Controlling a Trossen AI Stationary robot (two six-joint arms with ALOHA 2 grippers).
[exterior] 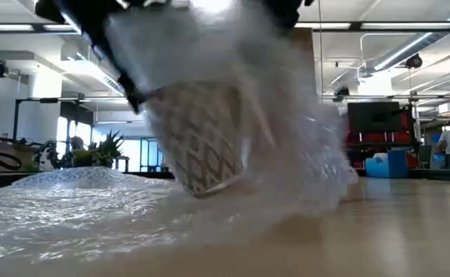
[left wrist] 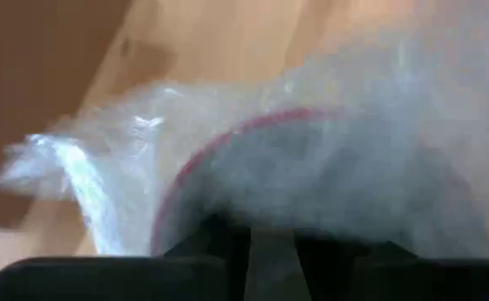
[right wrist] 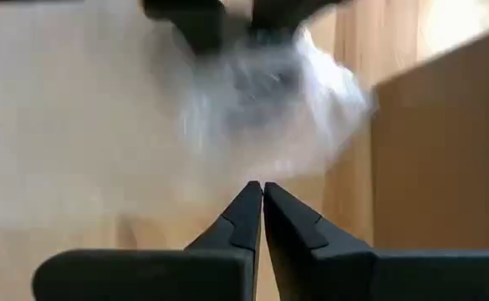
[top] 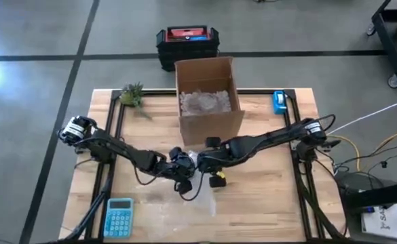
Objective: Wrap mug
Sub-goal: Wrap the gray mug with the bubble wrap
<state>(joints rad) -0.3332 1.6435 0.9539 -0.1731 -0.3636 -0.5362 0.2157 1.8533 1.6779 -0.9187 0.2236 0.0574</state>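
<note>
Mug, swathed in bubble wrap, is held tilted just in front of the box, clamped by the left gripper. Beside it, the right gripper is seen pinched together, empty.

two dark arms reach in over one wooden surface, each with one end effector: the left end effector and the right end effector, two in all. one mug with a lattice pattern, seen in the low view. one sheet of bubble wrap. one open cardboard box at 12 o'clock, with one wad of clear wrap inside. one small green plant at 10 o'clock. one blue calculator at 7 o'clock. one small blue object at 2 o'clock. one black crate on the floor.
</note>
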